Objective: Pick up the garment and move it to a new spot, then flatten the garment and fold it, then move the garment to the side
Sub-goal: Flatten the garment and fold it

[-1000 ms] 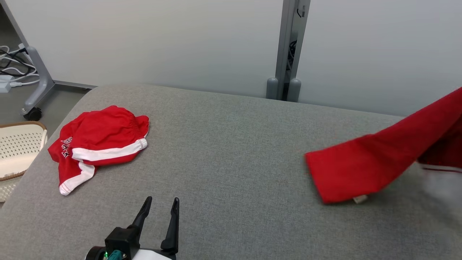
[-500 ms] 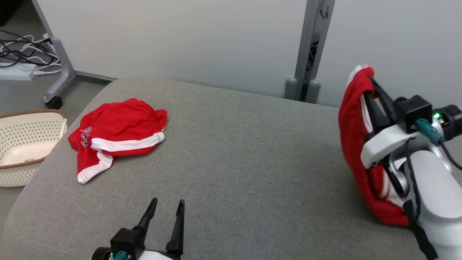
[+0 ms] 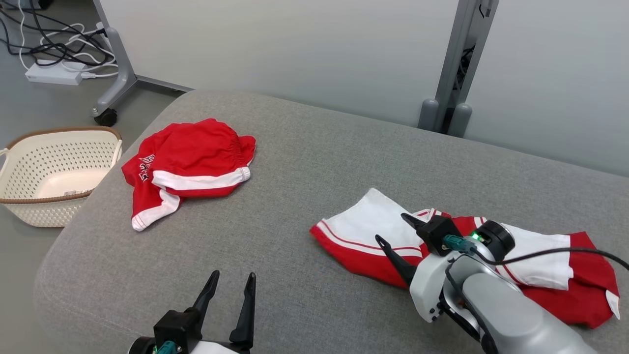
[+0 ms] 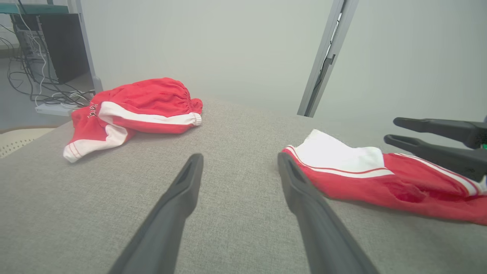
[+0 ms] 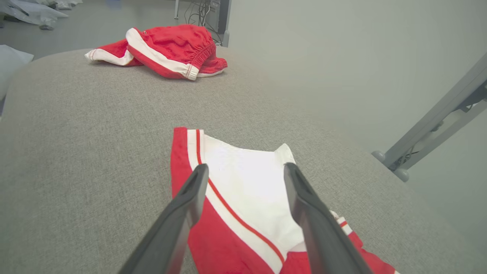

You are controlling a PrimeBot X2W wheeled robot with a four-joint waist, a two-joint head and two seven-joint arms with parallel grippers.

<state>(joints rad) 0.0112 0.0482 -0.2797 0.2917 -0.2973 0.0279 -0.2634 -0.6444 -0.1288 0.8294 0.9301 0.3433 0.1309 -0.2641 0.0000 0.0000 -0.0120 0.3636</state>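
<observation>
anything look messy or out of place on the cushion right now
Nothing spilled or damaged. The garment beneath the open right hand lies crumpled, not flat, its white and red layers overlapping. A second red garment sits bunched near the left edge of the grey cushion.

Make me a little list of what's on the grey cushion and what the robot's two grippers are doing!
surface: grey cushion
garment: red and white, lying rumpled on the cushion's right side
shorts: red with white trim, bunched up at the far left
basket: cream, on the floor beside the cushion's left edge
left gripper: open, holding nothing, near the front edge
right gripper: open, fingers spread over the garment's white end, not gripping it
</observation>
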